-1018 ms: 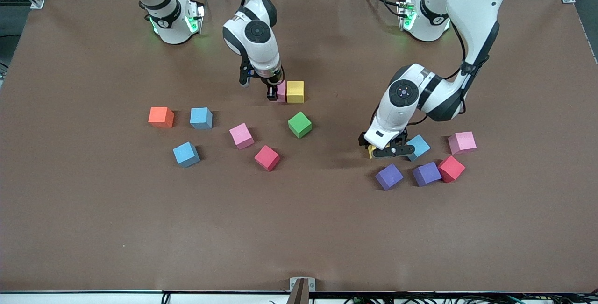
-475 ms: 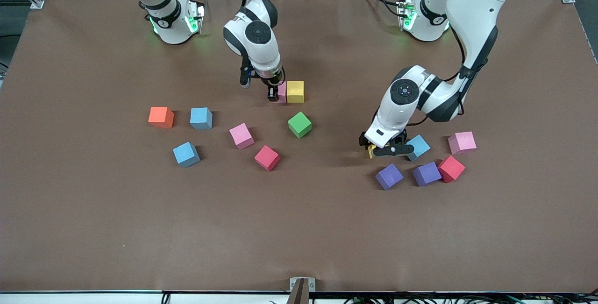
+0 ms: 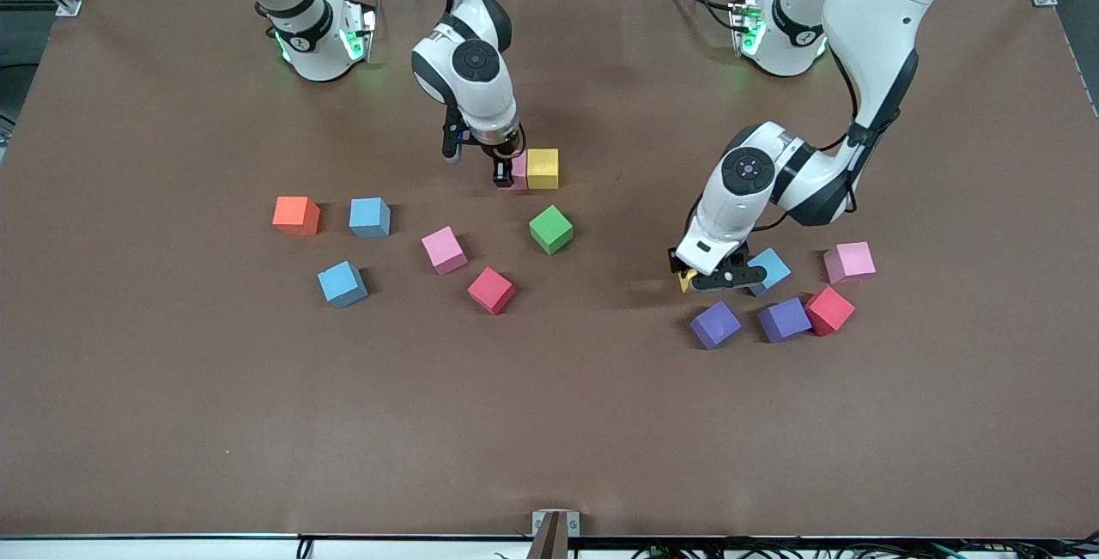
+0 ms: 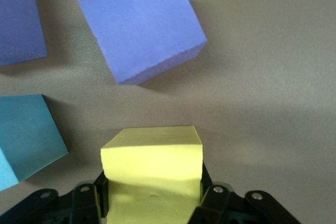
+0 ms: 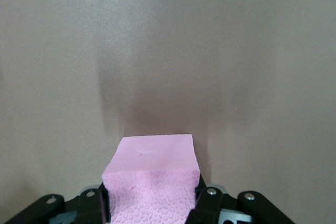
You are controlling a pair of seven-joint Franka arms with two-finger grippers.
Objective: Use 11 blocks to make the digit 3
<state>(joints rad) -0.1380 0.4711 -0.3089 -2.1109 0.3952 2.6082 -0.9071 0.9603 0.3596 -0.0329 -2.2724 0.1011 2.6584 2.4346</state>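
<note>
My right gripper (image 3: 506,173) is shut on a pink block (image 3: 518,171), held low against a yellow block (image 3: 542,168) on the table. In the right wrist view the pink block (image 5: 152,182) fills the right gripper (image 5: 152,195). My left gripper (image 3: 697,278) is shut on a second yellow block (image 3: 685,282), beside a light blue block (image 3: 767,270). The left wrist view shows that yellow block (image 4: 152,163) pinched in the left gripper (image 4: 152,190), with a purple block (image 4: 140,24) just ahead.
Two purple blocks (image 3: 714,324) (image 3: 783,318), a red one (image 3: 829,310) and a pink one (image 3: 849,261) lie around the left gripper. Toward the right arm's end lie green (image 3: 550,228), red (image 3: 490,289), pink (image 3: 444,249), two light blue (image 3: 369,216) (image 3: 342,283) and orange (image 3: 296,215) cubes.
My left gripper's fingers have come together onto the yellow block, and its hand shifted slightly. The right gripper has stayed on the pink block beside the yellow one.
</note>
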